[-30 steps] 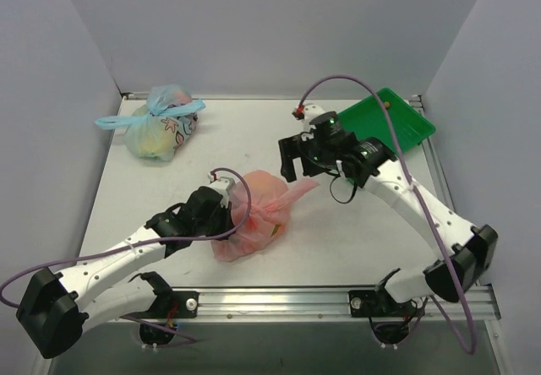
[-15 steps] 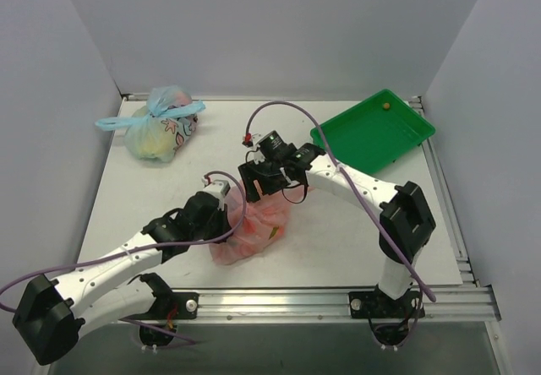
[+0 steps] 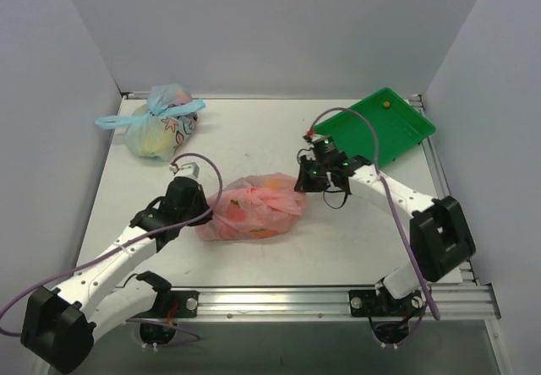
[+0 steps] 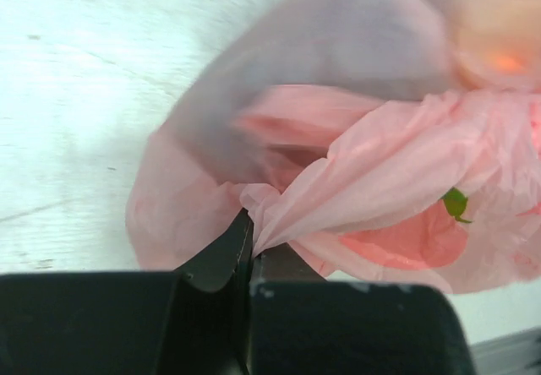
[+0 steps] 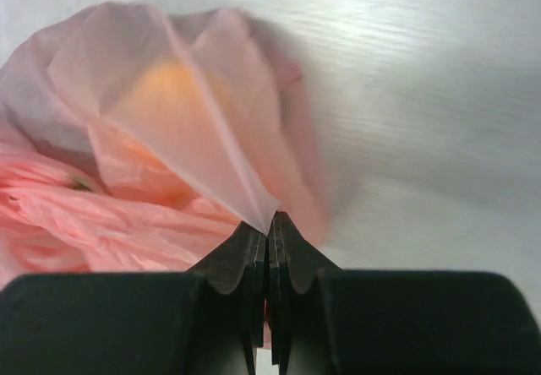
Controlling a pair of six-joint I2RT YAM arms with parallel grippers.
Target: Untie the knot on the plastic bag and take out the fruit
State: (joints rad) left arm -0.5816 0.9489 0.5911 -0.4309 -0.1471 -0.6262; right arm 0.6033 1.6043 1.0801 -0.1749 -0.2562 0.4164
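Fingers (image 5: 245,261) pinching plastic bag (image 3: 254,210), fruit (image 5: 165,88) blurred inside

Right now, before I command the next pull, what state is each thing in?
plastic bag: on the table, pinched at both ends.
fruit: inside the plastic bag.
left gripper: shut on the plastic bag's left end.
right gripper: shut on its right end.
green tray: holds one small orange piece.
blue-tied bag: tied shut, clear of both arms.

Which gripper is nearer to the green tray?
Right. The right gripper pinches the pink bag at the end toward the green tray; the left gripper pinches its opposite end.
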